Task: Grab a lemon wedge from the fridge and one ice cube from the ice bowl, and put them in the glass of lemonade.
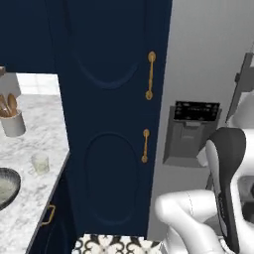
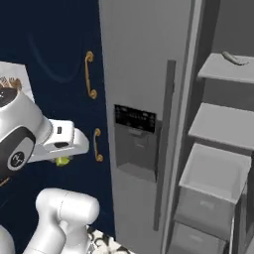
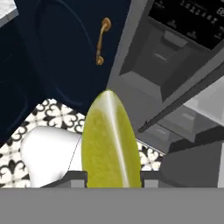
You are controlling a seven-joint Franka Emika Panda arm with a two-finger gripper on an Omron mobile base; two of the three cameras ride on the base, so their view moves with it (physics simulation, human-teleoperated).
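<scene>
The lemon wedge, bright yellow-green with a pale rib, stands between my fingertips in the hand view. My gripper is shut on it. From the right base view the wedge peeks out under my hand, which hangs in front of the navy cabinet, left of the fridge. The fridge's right side stands open, showing grey shelves. On the marble counter at the left sit the glass of lemonade and the dark ice bowl, both well apart from my hand.
Tall navy cabinets with brass handles stand between counter and fridge. A white cup of wooden utensils is at the counter's back. The black dispenser panel is on the shut door. Patterned floor tiles lie below.
</scene>
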